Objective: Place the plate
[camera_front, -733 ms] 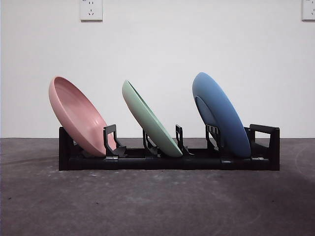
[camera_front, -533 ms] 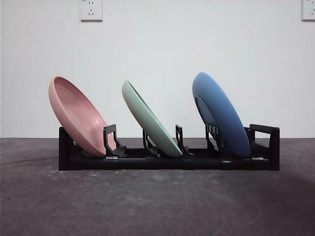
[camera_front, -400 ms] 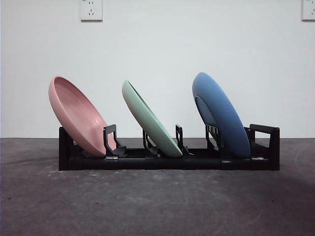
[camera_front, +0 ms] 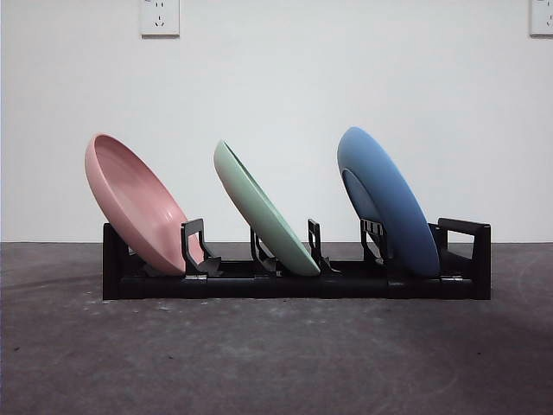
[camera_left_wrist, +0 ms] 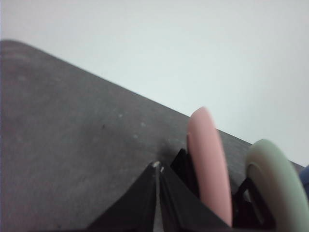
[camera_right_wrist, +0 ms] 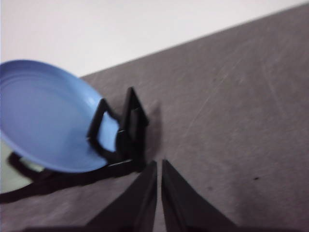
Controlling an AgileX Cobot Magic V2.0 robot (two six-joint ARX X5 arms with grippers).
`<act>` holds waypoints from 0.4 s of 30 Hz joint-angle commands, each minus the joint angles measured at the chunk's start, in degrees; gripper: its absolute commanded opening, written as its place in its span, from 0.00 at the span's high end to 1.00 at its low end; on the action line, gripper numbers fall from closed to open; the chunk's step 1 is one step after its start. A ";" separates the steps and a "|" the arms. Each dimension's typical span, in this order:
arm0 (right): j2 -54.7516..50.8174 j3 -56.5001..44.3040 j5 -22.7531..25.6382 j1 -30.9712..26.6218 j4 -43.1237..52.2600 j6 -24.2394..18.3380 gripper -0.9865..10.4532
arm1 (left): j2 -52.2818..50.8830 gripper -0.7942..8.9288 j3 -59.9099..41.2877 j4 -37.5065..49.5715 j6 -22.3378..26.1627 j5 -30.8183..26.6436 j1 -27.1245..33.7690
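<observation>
A black dish rack [camera_front: 294, 281] stands on the dark table and holds three leaning plates: a pink plate [camera_front: 136, 203] at the left, a green plate [camera_front: 263, 212] in the middle, a blue plate [camera_front: 389, 203] at the right. No arm shows in the front view. My left gripper [camera_left_wrist: 158, 168] is shut and empty, above the table beside the rack's pink plate [camera_left_wrist: 208, 164] end; the green plate [camera_left_wrist: 277, 183] shows beyond. My right gripper [camera_right_wrist: 159, 164] is shut and empty, beside the rack's end [camera_right_wrist: 130, 130] near the blue plate [camera_right_wrist: 46, 116].
A white wall stands behind the table, with a socket [camera_front: 160, 17] at the upper left and another [camera_front: 542, 17] at the upper right. Bare grey table [camera_front: 276, 363] lies in front of the rack.
</observation>
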 commanded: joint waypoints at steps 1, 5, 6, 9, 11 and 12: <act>3.54 5.16 -3.10 -0.02 -2.69 0.66 0.90 | 4.83 0.91 5.42 -4.15 3.74 2.23 -0.02; 9.55 11.91 -6.67 -0.02 -6.73 -0.57 0.90 | 12.90 0.91 12.85 -10.95 5.05 6.78 -0.09; 11.02 13.55 -7.34 0.00 -7.63 -1.25 0.90 | 14.86 0.91 14.82 -12.92 5.05 7.43 -0.13; 15.61 18.58 -8.59 0.20 -10.84 -3.63 0.90 | 20.98 0.91 20.81 -18.67 6.73 9.27 -0.22; 19.37 22.60 -8.96 0.48 -13.64 -5.55 0.90 | 24.90 0.91 24.61 -21.77 9.01 10.40 -0.24; 21.03 24.39 -9.18 0.70 -14.86 -6.51 0.90 | 26.43 0.91 26.21 -23.12 9.88 10.86 -0.28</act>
